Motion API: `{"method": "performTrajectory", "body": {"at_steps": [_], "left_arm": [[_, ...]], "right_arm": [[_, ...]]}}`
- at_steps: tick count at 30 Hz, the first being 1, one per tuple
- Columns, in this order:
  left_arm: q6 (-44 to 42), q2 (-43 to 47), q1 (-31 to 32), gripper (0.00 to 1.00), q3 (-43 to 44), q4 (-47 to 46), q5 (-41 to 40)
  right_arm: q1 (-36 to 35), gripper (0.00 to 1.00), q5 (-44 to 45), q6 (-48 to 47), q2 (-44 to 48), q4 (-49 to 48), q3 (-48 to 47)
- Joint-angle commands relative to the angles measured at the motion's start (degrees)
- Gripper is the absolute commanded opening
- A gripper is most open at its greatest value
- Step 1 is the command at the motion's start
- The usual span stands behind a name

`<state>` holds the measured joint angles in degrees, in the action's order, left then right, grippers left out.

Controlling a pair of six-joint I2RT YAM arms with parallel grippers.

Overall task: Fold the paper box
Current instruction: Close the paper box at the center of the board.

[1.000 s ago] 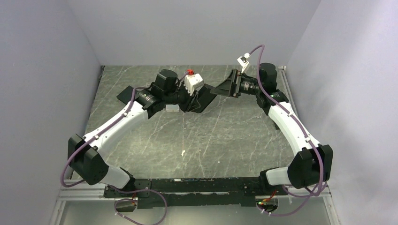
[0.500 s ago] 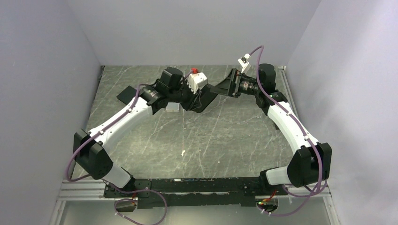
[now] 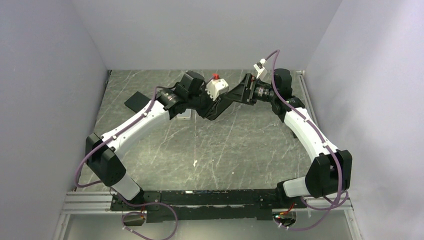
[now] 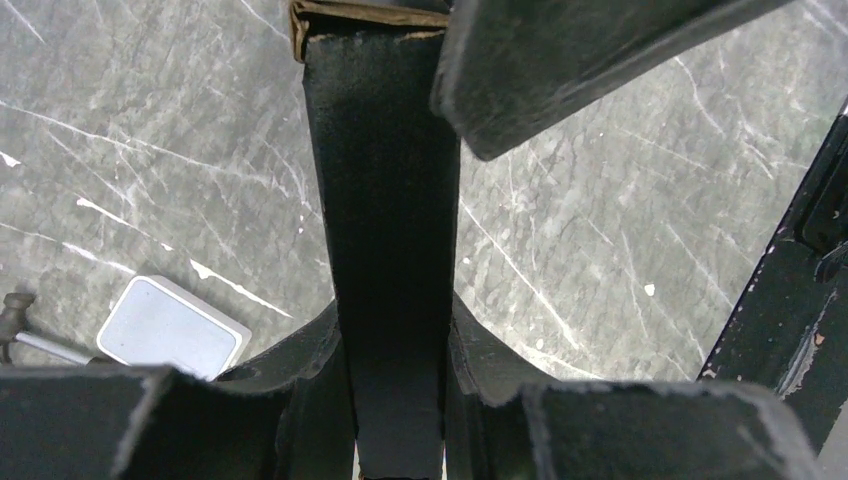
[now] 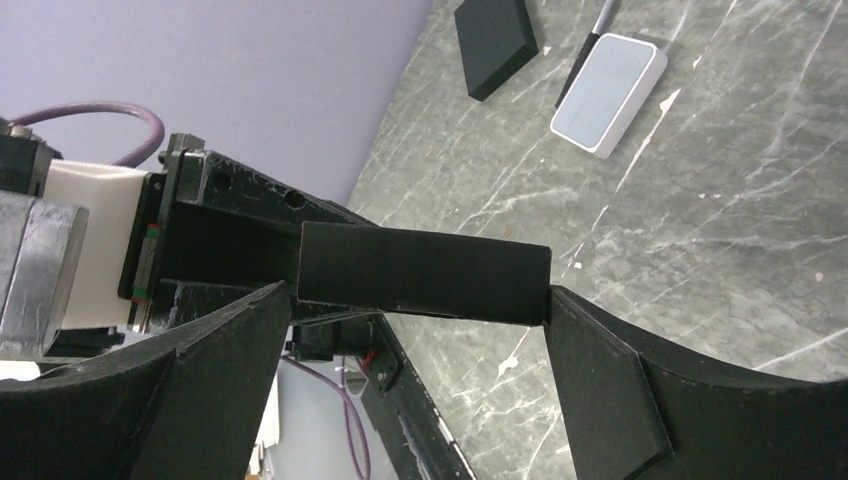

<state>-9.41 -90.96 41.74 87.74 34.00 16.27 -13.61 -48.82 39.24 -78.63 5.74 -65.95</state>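
The paper box [image 4: 390, 180] is a matte black cardboard piece held edge-on above the table, and my left gripper [image 4: 395, 335] is shut on it. In the top view the box [image 3: 218, 106] hangs at mid-back between the two grippers, with the left gripper [image 3: 211, 102] on its left. My right gripper [image 3: 234, 95] meets it from the right and stands open wide. In the right wrist view one end of the box [image 5: 425, 275] spans the gap at the tips of that gripper [image 5: 420, 300], close to both fingers.
A small silver-grey case [image 3: 183, 115] lies on the marble table under the left arm; it also shows in the wrist views [image 4: 172, 328] [image 5: 608, 95]. A plain black slab [image 3: 137, 101] lies at the back left. Grey walls close in three sides.
My left arm has barely moved the box. The right gripper's jaws have spread a little wider around the box's end.
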Motion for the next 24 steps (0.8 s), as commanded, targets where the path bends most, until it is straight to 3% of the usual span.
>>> {"method": "performTrajectory", "body": {"at_steps": [1, 7, 15, 21, 24], "left_arm": [[-3.3, -3.8, 4.8, 0.0, 1.8, 2.5, 2.6], [-4.1, -4.6, 6.0, 0.0, 3.1, 3.6, 1.6], [-4.2, -4.6, 6.8, 0.0, 3.8, 4.4, 0.9], [-3.1, -3.8, 6.8, 0.0, 3.7, 3.5, 0.3], [-2.0, -3.1, 6.8, 0.13, 3.5, 2.9, 0.1]], "right_arm": [[-3.5, 1.0, -9.6, 4.1, 1.3, -8.8, -2.2], [-3.5, 0.98, -9.3, 4.6, 1.1, -9.1, -1.9], [-3.4, 0.71, -9.6, 7.0, 0.9, -11.2, -1.0], [-2.6, 0.63, -10.0, 9.9, 1.3, -14.5, 0.7], [-1.7, 0.62, -10.1, 11.3, 1.7, -16.4, 1.7]]}}
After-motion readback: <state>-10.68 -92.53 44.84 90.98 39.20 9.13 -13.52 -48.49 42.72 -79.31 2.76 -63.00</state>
